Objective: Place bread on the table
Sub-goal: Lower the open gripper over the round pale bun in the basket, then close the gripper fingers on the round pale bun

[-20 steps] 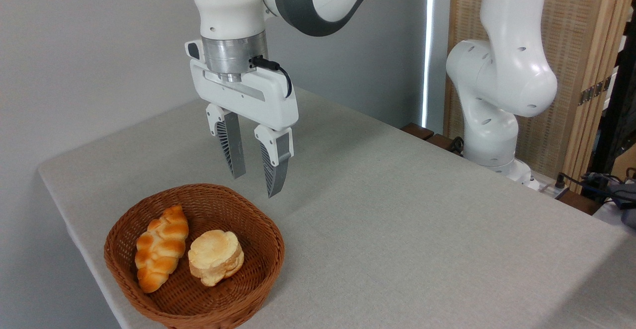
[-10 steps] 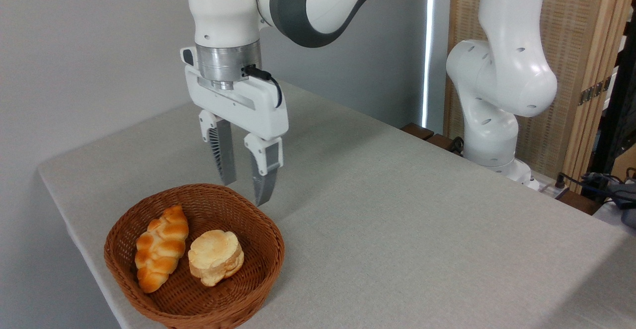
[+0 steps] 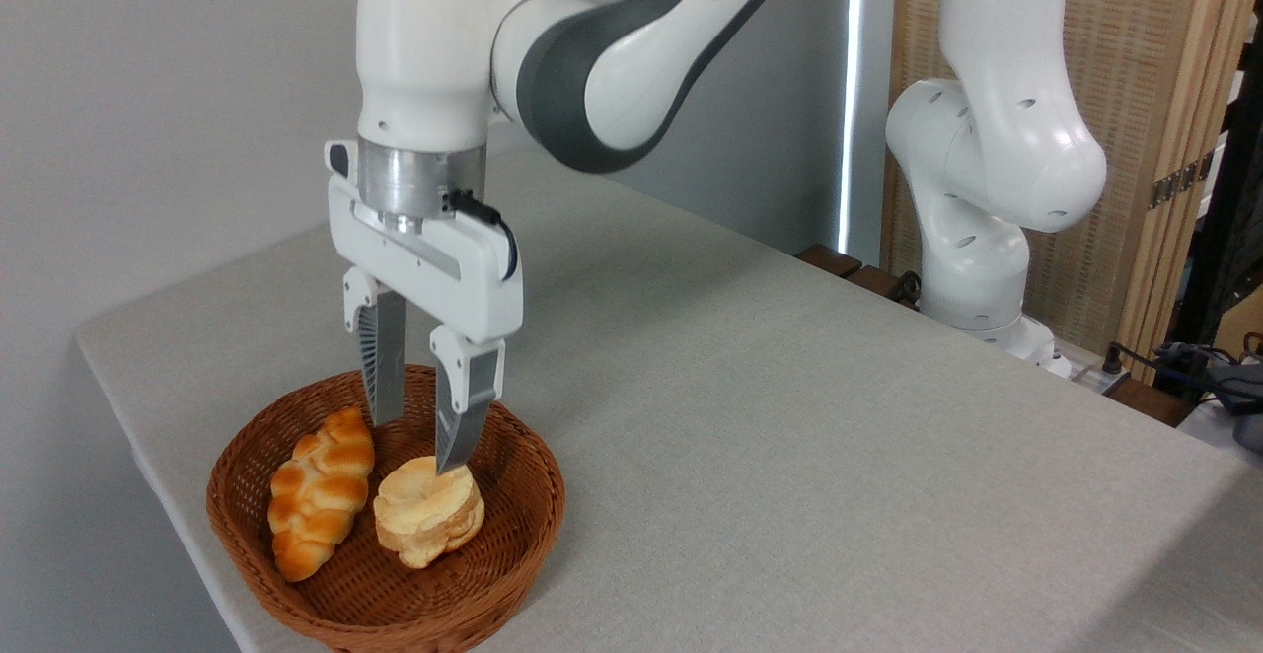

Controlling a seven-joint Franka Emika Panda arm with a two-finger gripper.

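in the one fixed view, we see the hand (image 3: 422, 443) open and empty, its fingers pointing down into the basket (image 3: 538, 495). the near fingertip (image 3: 449, 463) is at the back edge of the bun (image 3: 428, 511); we cannot tell if it touches. the bun sits in the basket, close beside the loaf (image 3: 321, 490). the bench (image 3: 789, 416) lies bare to the right. we judge the gap narrow for the bun: a finger may land on top and crush it, nudge the loaf, or drag the light basket along.
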